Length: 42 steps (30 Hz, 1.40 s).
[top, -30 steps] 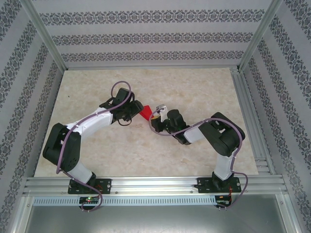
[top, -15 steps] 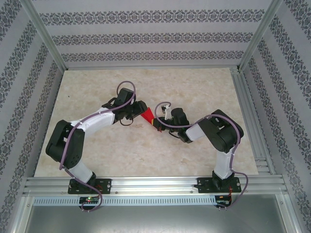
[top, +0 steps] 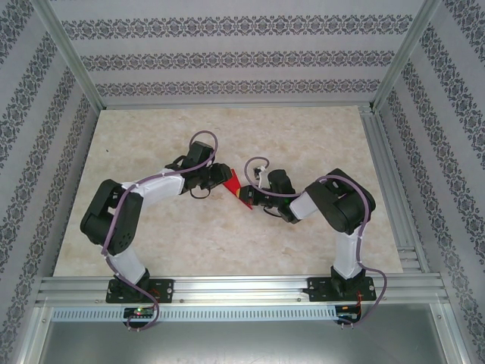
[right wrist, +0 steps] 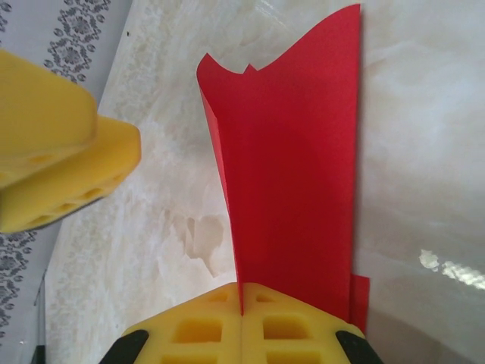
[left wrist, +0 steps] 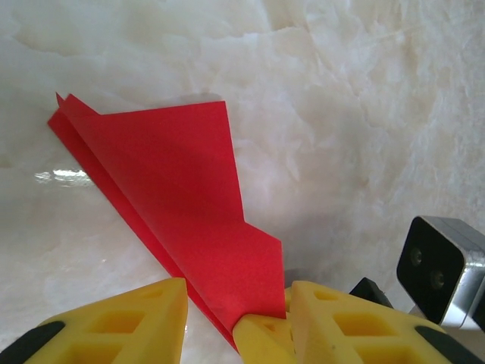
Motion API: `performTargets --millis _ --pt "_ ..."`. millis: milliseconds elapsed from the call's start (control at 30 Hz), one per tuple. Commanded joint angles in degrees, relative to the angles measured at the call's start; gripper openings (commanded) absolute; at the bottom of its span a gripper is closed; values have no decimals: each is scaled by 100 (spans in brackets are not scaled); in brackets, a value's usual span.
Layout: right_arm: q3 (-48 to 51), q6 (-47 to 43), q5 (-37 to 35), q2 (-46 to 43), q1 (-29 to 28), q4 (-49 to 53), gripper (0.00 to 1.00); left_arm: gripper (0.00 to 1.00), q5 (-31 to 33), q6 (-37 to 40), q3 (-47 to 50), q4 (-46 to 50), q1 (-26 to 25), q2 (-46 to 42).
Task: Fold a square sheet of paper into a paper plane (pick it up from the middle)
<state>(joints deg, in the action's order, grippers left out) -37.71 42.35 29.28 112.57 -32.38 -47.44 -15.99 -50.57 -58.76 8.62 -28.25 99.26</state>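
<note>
The square sheet of paper (top: 233, 182) is bright red and folded into a narrow, layered, pointed shape, held just above the middle of the table. My right gripper (top: 248, 196) is shut on its lower end. In the right wrist view the paper (right wrist: 295, 167) rises from between the closed yellow fingers of the right gripper (right wrist: 241, 292). My left gripper (top: 221, 176) meets the paper from the left. In the left wrist view the paper (left wrist: 174, 189) reaches down between the spread yellow fingers of the left gripper (left wrist: 239, 294), beside a fingertip of the right gripper (left wrist: 261, 334).
The marble tabletop (top: 189, 227) is bare around the arms. Aluminium rails (top: 386, 182) run along the right side and the near edge, and patterned walls close the back and sides. The right wrist camera housing (left wrist: 439, 262) sits close to my left fingers.
The left arm has swung right, up to the paper, and its jaws have narrowed. The right gripper has kept its hold and turned the paper, which now looks slimmer from above.
</note>
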Motion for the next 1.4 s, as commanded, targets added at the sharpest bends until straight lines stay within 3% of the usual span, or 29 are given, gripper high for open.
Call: performTargets --millis 0,567,1367 --pt "-77 237 182 169 83 -264 0 40 -237 221 6 -355 -44 194" --pt "-228 237 277 283 135 276 0 37 -519 313 -157 -526 -74 590" --pt "-368 378 170 332 208 1041 0 33 -422 497 -303 -389 -100 859"
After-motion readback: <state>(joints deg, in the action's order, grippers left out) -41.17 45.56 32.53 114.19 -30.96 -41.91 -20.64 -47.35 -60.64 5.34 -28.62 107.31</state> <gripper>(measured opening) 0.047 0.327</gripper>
